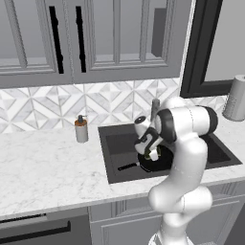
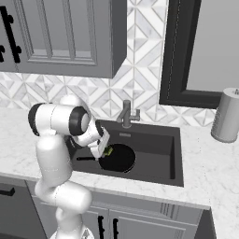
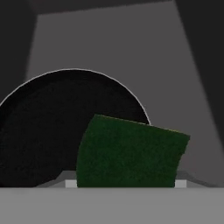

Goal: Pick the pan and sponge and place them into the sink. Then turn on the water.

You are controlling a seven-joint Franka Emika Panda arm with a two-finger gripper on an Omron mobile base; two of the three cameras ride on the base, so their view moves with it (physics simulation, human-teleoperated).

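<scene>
Now tool (image 2: 105,150) w/ sponge (image 3: 131,153) above pan (image 3: 52,131) rim.

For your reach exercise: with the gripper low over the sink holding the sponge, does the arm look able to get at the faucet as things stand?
Probably yes. The faucet rises unobstructed at the sink rim just behind the gripper.

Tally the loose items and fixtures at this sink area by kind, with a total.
Pan: 1, in the sink
Sponge: 1, held in the gripper over the pan
Faucet: 1
Soap dispenser: 1
Paper towel roll: 1
Sink: 1
Total: 6
</scene>
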